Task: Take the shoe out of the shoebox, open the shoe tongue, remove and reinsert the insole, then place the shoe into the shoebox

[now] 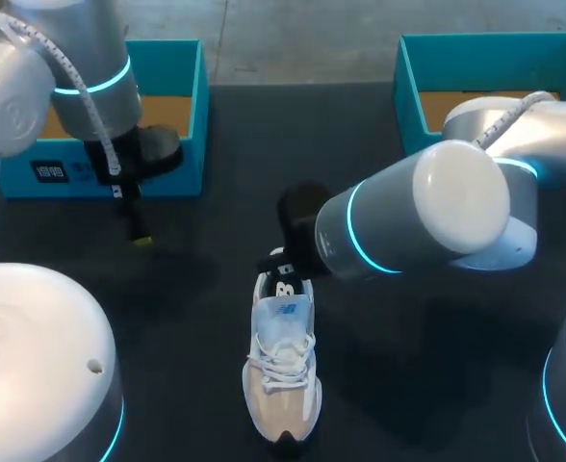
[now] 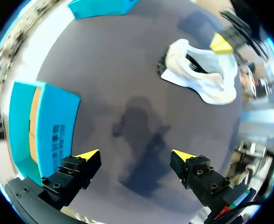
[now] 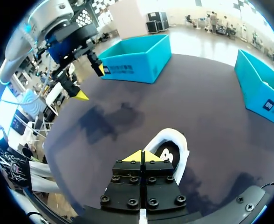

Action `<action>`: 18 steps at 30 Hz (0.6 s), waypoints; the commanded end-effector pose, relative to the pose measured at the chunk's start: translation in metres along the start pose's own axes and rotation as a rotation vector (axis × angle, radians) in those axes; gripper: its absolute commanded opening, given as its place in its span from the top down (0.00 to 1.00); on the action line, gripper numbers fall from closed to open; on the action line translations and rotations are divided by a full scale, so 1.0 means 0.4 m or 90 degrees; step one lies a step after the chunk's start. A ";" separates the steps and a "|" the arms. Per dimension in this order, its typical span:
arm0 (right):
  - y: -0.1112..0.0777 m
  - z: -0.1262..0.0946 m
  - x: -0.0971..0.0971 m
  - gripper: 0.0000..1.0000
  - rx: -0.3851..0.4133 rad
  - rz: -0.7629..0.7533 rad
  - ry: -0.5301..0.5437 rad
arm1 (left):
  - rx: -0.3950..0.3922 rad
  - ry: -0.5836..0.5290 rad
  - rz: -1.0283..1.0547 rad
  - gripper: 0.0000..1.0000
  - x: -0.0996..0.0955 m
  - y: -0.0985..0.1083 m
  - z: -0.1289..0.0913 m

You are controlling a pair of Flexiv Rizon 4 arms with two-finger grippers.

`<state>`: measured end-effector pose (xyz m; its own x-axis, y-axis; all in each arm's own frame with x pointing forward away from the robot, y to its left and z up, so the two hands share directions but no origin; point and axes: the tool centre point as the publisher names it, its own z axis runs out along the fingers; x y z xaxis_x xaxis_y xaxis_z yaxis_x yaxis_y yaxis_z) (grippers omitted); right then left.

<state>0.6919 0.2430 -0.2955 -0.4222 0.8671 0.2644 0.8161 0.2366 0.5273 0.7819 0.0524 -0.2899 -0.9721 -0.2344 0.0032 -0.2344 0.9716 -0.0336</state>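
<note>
Right end effector [image 3: 141, 157], fully closed, at shoe [image 1: 283, 375] heel, well inside table [image 1: 196, 318] edges

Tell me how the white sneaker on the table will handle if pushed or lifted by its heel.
The sneaker sits flat on its sole, so a push would probably slide it, not tip it. Its upper looks soft, with loose laces, so it would likely flex where pinched. Lifted by the heel, the toe would probably droop.
</note>
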 end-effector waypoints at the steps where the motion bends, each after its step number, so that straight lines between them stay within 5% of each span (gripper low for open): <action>1: -0.012 0.042 0.001 1.00 0.004 0.011 0.002 | 0.059 0.001 0.072 0.00 0.012 0.045 0.002; 18: -0.014 0.114 -0.030 1.00 0.043 0.069 -0.083 | 0.089 0.023 0.144 0.00 -0.001 0.044 0.008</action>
<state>0.7100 0.2381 -0.3353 -0.2967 0.9248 0.2383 0.8799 0.1678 0.4446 0.7784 0.0695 -0.2932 -0.9998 -0.0095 0.0150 -0.0120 0.9846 -0.1741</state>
